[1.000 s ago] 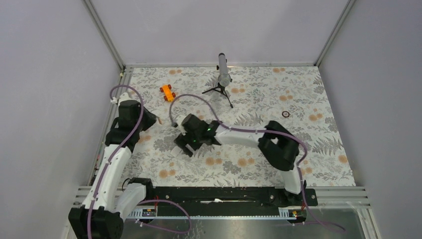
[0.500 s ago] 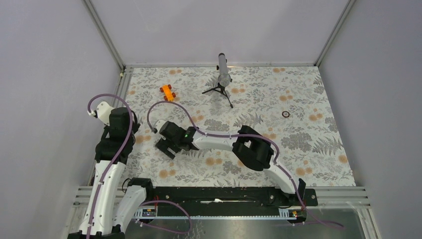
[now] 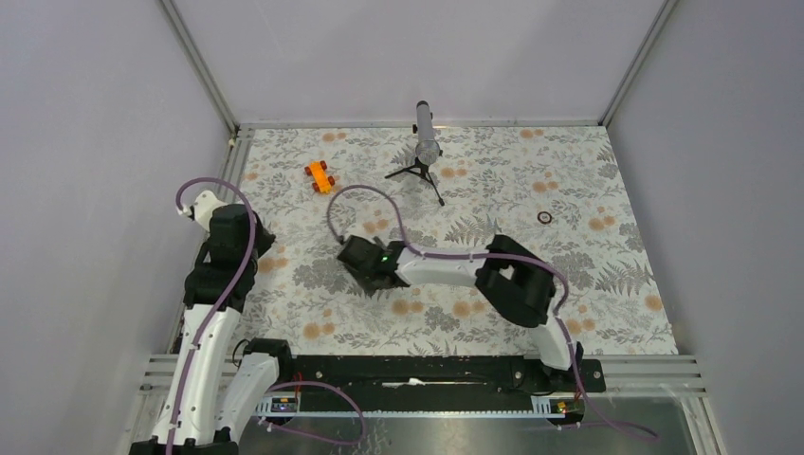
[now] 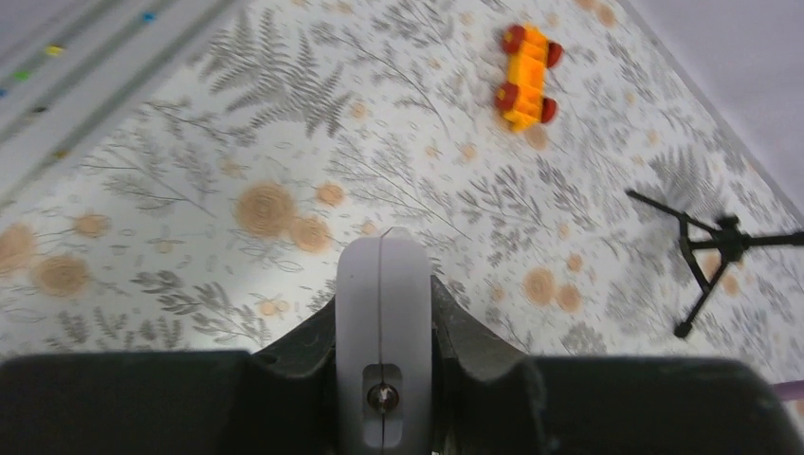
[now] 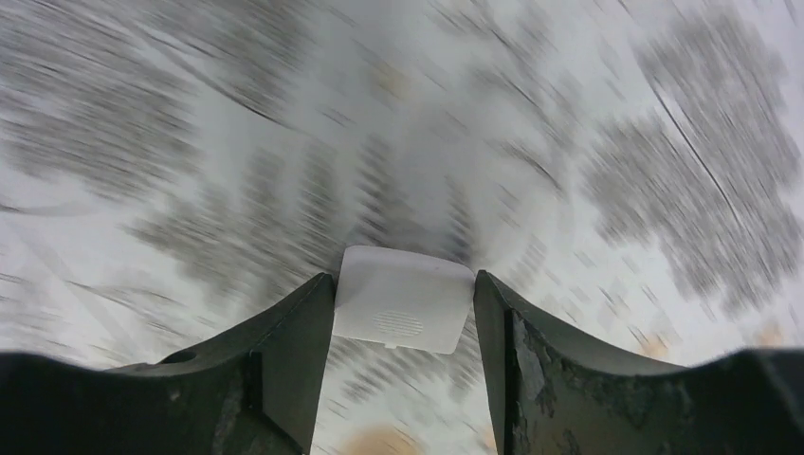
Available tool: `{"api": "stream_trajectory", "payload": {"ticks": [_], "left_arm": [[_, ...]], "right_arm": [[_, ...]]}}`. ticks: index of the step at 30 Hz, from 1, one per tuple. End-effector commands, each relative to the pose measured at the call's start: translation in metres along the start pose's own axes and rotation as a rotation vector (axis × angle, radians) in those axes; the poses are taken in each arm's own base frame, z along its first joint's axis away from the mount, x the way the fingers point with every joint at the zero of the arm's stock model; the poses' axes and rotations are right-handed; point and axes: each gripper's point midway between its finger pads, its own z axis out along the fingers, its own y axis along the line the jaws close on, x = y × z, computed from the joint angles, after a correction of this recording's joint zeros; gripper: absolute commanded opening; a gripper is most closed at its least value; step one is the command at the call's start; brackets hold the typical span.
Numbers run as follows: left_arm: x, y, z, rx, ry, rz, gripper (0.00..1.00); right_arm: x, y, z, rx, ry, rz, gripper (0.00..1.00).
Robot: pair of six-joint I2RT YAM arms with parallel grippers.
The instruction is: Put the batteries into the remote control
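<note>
In the left wrist view my left gripper [image 4: 384, 284] is shut on a pale grey-white body held edge-on, with a centre seam and a small screw hole; it looks like the remote control [image 4: 384, 327]. In the top view this gripper [image 3: 258, 237] is raised at the table's left edge. My right gripper [image 5: 403, 277] is shut on the small flat white square cover [image 5: 403, 301], which has a ribbed thumb patch. It hovers over the middle of the cloth [image 3: 360, 273]. The two batteries are out of view.
An orange toy car [image 3: 319, 176] lies at the back left and also shows in the left wrist view [image 4: 526, 76]. A black tripod with a grey tube [image 3: 425, 152] stands at the back centre. A small black ring [image 3: 543, 216] lies at the right. The floral tablecloth [image 3: 474, 199] covers the table.
My right gripper swung left, then back right toward the centre; its view is motion-blurred. My left arm pulled back from the cloth toward the left edge and is still moving.
</note>
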Motion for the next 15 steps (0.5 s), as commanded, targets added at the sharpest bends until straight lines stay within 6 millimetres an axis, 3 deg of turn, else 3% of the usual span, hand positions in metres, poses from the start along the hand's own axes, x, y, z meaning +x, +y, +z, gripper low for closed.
{"api": "stream_trajectory", "payload": {"ticks": [1, 4, 8, 11, 15], "left_arm": [[0.011, -0.045, 0.004, 0.225, 0.062, -0.006, 0.0], [0.023, -0.053, 0.01, 0.274, 0.095, -0.029, 0.0], [0.035, -0.063, 0.018, 0.327, 0.116, -0.071, 0.0], [0.037, -0.07, 0.021, 0.349, 0.13, -0.074, 0.0], [0.033, -0.074, 0.025, 0.351, 0.118, -0.054, 0.0]], "right_arm": [[0.073, -0.076, -0.027, 0.147, 0.194, 0.195, 0.61], [0.103, -0.089, -0.041, 0.143, 0.244, 0.276, 0.61], [0.12, -0.089, -0.052, 0.12, 0.255, 0.375, 0.63], [0.115, -0.094, -0.057, 0.128, 0.235, 0.421, 0.68], [0.084, -0.102, -0.07, 0.089, 0.142, 0.492, 0.94]]}}
